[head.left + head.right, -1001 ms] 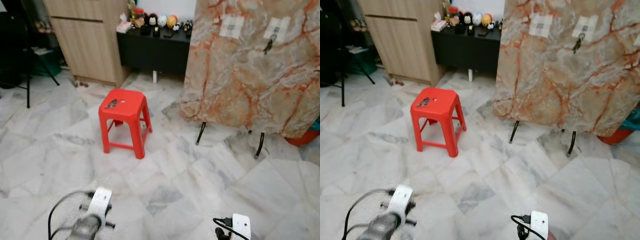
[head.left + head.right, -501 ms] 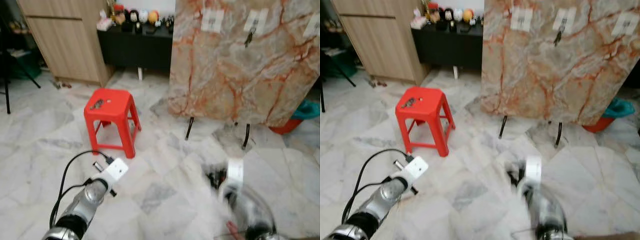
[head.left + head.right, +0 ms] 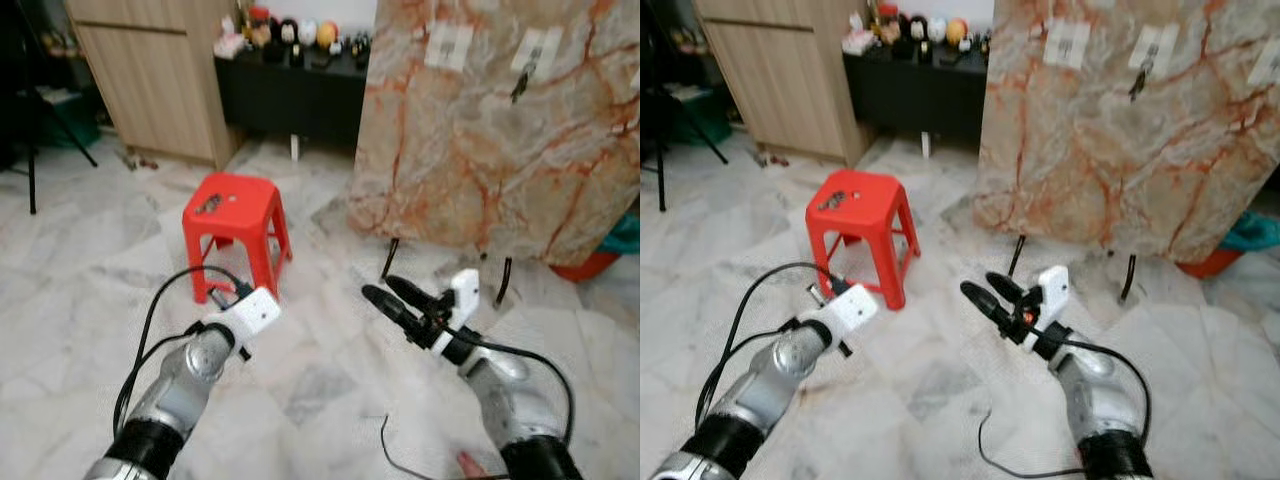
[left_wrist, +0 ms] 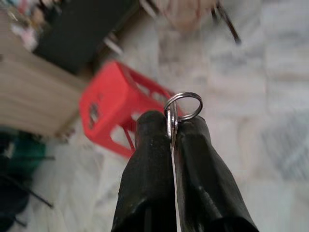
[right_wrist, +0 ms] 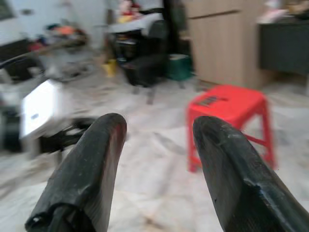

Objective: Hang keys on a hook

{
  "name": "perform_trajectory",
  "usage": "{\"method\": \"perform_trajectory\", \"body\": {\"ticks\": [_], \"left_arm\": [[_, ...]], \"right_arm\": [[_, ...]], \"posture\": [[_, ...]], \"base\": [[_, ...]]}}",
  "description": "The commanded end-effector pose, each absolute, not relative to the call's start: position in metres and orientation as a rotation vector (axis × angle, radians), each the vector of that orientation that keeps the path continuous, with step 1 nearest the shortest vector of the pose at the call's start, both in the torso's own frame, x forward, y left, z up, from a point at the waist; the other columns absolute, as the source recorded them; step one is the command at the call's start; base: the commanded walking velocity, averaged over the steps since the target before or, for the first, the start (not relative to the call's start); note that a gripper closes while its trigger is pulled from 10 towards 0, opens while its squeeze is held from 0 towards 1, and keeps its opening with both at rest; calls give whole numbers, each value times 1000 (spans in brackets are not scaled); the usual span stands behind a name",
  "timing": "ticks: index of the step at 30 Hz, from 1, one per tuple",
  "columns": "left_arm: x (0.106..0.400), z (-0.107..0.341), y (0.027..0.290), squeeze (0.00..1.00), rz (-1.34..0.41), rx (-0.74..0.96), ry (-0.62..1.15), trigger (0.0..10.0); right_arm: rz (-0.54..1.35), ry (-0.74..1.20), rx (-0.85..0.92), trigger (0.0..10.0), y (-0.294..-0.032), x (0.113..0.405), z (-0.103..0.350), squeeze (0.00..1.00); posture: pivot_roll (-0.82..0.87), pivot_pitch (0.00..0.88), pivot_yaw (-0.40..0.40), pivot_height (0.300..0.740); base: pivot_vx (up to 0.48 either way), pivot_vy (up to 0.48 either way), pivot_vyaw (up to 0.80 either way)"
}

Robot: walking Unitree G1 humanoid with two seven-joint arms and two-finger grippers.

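— Keys (image 4: 172, 126), where are they?
— Pinched between the two black fingers of the left gripper (image 4: 171, 140), which is clenched on them. A silver ring (image 4: 184, 106) sticks up above the fingertips. The arm is raised over the marble floor (image 3: 330, 380), in front of the red stool (image 3: 237, 212).
— And the other arm?
— The right gripper (image 3: 392, 294) is also lifted, its fingers spread apart and holding nothing, pointing toward the left arm.
— Anything on the stool?
— A small dark object (image 3: 209, 205) lies on the seat; it may be another bunch of keys, but it is too small to tell.
— Where are the hooks?
— On the marbled board (image 3: 480, 150) standing on thin black legs to the right of the stool. Pale square patches sit near its top edge, and a dark key-like thing (image 3: 519, 86) hangs from one.
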State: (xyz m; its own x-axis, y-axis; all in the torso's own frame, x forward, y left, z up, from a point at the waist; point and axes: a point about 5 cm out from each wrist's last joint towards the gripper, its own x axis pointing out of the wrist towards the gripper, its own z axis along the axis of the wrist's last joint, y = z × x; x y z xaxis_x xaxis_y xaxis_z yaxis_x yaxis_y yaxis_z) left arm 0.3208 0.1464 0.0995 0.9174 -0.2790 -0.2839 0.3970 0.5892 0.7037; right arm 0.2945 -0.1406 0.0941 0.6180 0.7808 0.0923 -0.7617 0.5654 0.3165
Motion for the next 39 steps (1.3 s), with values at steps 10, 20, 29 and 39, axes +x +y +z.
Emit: {"method": "perform_trajectory", "body": {"ticks": [10,20,29,39], "left_arm": [[316,139,110,0,-498,843,59,10000],[310,150,95,0,-567,844,35,10000],[301,147,87,0,-651,881,52,10000],[297,149,84,0,-681,916,44,10000]], "right_arm": [[1064,87,416,10000,-133,274,106,0],[1027,124,397,10000,-138,274,100,0],[987,136,380,10000,-139,280,95,0],[1074,159,344,10000,-133,281,96,0]], "posture": [[78,0,-85,740],[78,0,-86,740],[89,0,-86,740],[92,0,-100,740]], "base": [[0,0,0],[0,0,0],[0,0,0],[0,0,0]]}}
